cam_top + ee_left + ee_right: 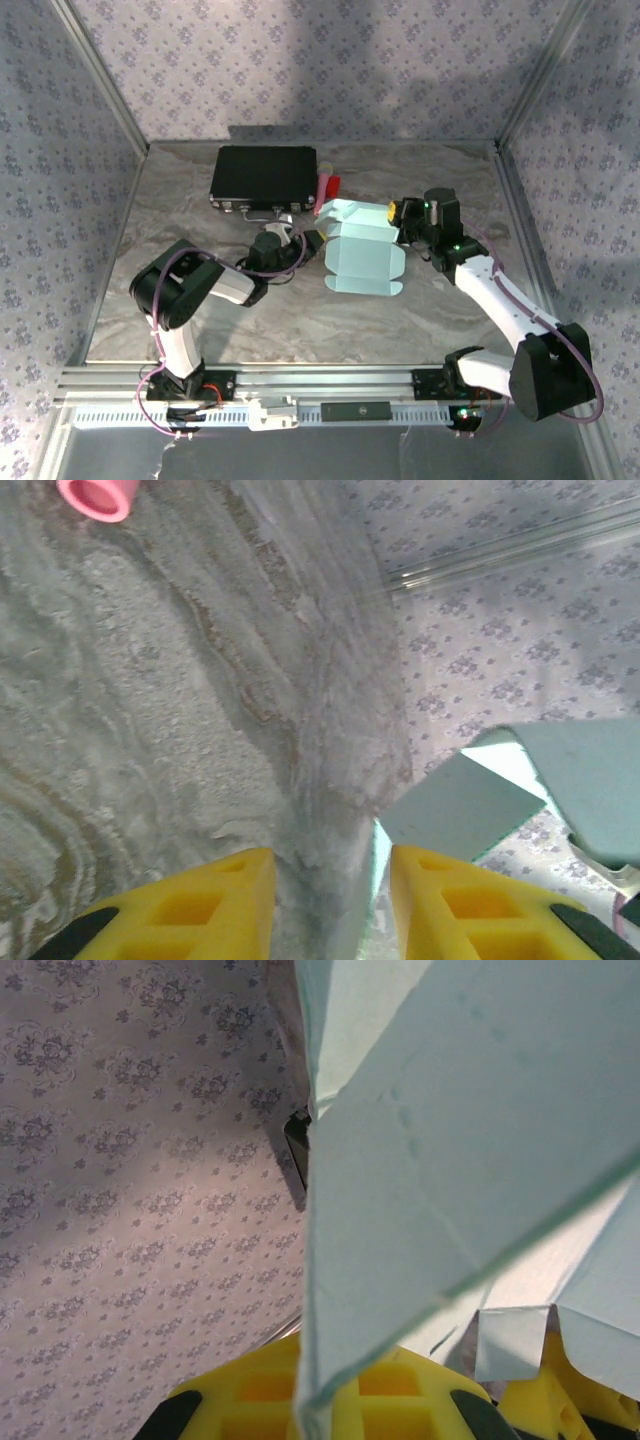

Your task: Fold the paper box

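Note:
The paper box (pixel 362 258) is a pale light-blue card, partly folded, lying mid-table with flaps standing up. My right gripper (pixel 400 228) is at its right edge and shut on a panel. In the right wrist view the card (pixel 450 1110) rises out of the closed yellow jaws (pixel 330 1385). My left gripper (pixel 305 243) is at the box's left edge. In the left wrist view its yellow fingers (pixel 190 910) stand apart, open (pixel 332 865). A thin card edge runs between them, close to the right finger, unclamped. A blue flap (pixel 460 805) sticks out just beyond it.
A black rectangular case (pixel 263 175) lies at the back, left of centre. A small pink and red item (pixel 327 187) lies by its right end, and that item's pink end shows in the left wrist view. Patterned walls and metal frame rails enclose the table.

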### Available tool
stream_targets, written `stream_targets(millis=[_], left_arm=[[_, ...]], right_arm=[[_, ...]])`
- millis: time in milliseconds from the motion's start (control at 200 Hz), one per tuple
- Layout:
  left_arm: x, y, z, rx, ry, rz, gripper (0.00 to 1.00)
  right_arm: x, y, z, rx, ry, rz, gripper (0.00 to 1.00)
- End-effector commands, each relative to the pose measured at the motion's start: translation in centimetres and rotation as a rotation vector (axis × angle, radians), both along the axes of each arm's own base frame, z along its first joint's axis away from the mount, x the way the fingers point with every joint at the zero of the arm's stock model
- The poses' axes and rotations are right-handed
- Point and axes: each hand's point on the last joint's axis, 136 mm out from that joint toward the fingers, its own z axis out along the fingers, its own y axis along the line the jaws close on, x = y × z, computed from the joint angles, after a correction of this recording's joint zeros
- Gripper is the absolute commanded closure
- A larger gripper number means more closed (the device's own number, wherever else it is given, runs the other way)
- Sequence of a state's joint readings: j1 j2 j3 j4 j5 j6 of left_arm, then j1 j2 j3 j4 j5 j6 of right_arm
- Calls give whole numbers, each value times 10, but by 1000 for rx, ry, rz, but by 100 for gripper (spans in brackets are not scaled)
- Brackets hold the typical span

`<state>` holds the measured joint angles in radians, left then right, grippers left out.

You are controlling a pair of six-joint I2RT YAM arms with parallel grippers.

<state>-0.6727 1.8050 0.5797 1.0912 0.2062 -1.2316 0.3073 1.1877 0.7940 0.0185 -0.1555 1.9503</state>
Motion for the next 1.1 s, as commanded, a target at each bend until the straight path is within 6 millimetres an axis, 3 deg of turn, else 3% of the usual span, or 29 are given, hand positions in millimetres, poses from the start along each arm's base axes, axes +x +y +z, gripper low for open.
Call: stream_targets(millis=[0,240,525,765,1099], left_arm=[[6,-4,15,-44,-58,22,63],[10,20,-8,-56,5,113,66],[26,5,7,-134,-41,95,64],[22,-15,17,-156,-79,54,62],[10,-30,8,-97,-77,24,61]], right_arm=[[3,3,9,38,-19,-1,100],[3,-1,16,46,-34,-6,100],[2,2,14,46,-34,0,100],[4,4,8,44,-28,5,100],[7,12,-6,39,-6,18,100]])
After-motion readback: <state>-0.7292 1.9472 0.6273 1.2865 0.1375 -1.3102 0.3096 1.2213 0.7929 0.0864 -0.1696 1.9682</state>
